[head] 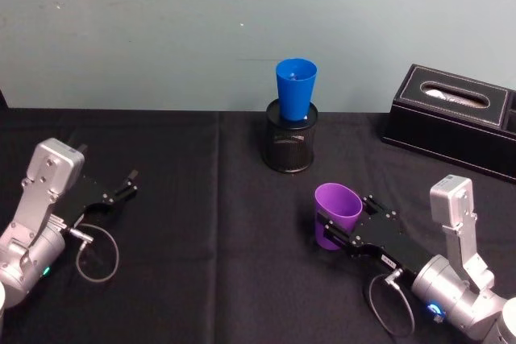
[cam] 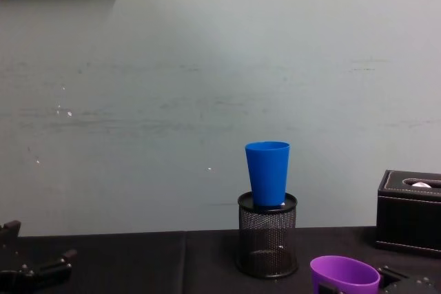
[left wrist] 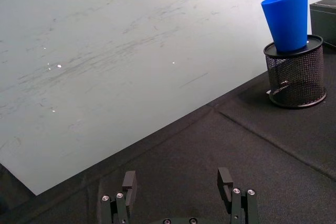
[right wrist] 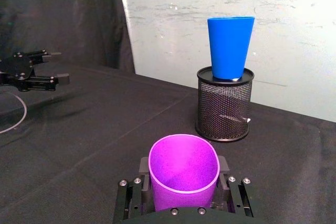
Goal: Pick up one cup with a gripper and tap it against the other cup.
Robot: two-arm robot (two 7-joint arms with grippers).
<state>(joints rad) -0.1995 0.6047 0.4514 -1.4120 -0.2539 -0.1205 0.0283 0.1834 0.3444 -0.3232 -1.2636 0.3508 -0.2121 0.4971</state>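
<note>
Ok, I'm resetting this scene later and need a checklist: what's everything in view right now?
purple cup: one, purple, front right, gripped between the right gripper's jaws.
blue cup: one, bright blue, upright on top of the mesh pen holder.
mesh pen holder: one, black, centre back.
box: one, black with white stitching, back right.
tablecloth: one, black, under everything.
wall: one, pale grey-green, behind it all.
left gripper: one, black, open, holding nothing, low at the left.
right gripper: one, black, shut on the purple cup.
</note>
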